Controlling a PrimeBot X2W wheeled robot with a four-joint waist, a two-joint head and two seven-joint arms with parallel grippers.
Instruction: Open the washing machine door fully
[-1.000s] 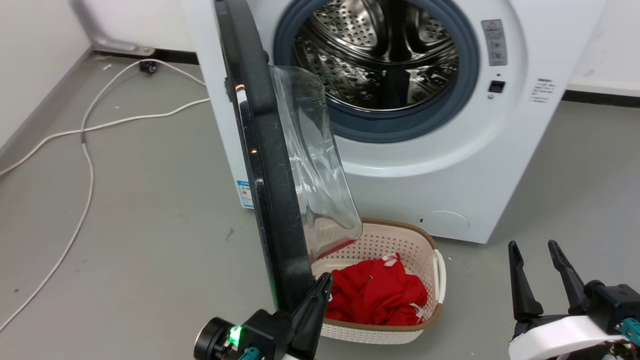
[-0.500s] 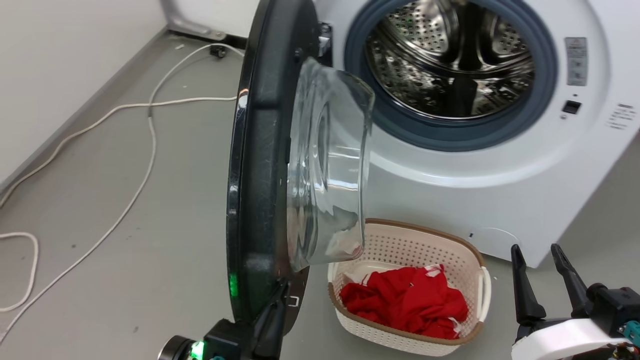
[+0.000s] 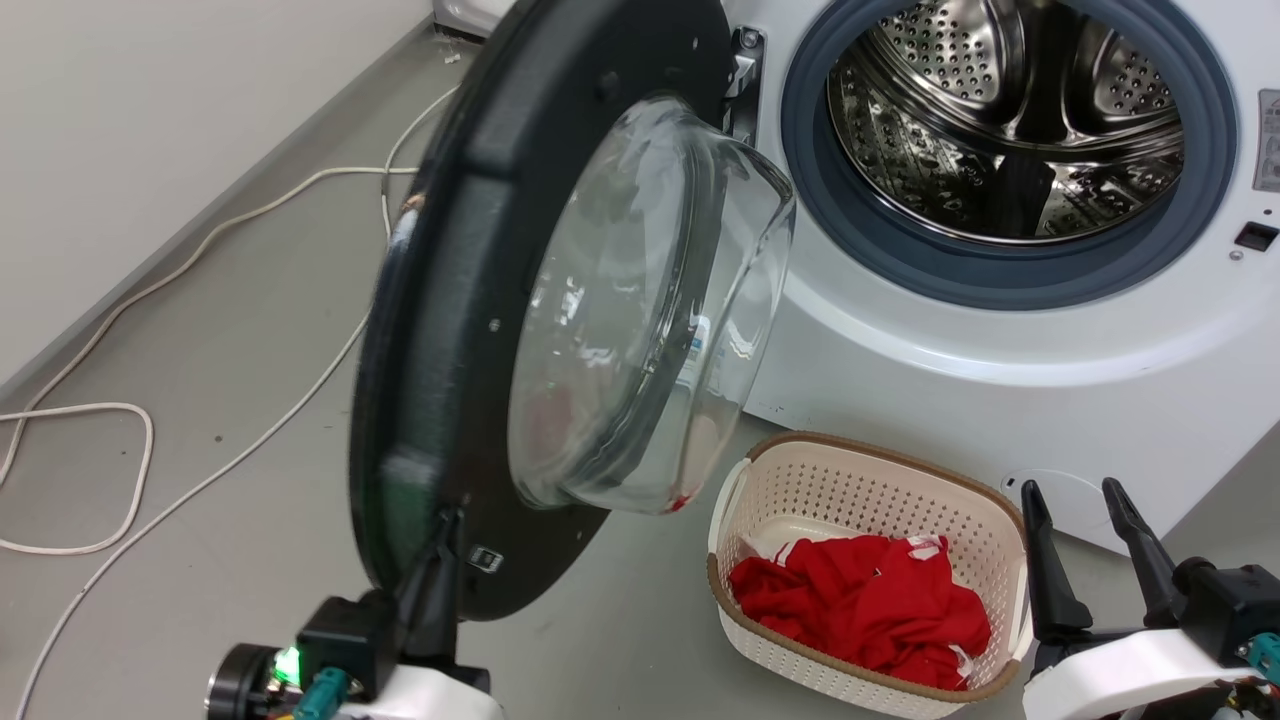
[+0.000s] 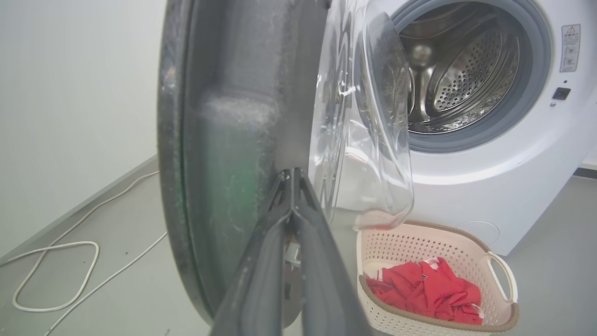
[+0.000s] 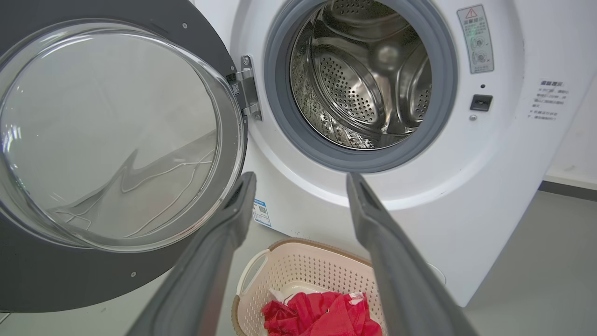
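Black and glossy, the washing machine door (image 3: 440, 330) stands swung well away from the washing machine (image 3: 1000, 380). It hangs off its hinge (image 3: 745, 70) at nine o'clock of the steel drum (image 3: 1000, 110), its glass bowl (image 3: 640, 320) bulging back toward the opening. The door looks past square to the front but probably short of its stop, so the step in hand is the last stretch of the swing.

The left pincer (image 3: 440, 545) has its fingers pressed together, tips meeting on the door's inner face near the six o'clock rim. I see nothing pinched between them. The right pincer (image 3: 1070, 487) hangs spread wide and idle at five o'clock, beside the cream basket (image 3: 880, 480) of red cloth.

To finish well, push along the door's arc toward nine o'clock rather than straight ahead. Work near the rim for leverage, stay off the glass, and ease off once the hinge resists.
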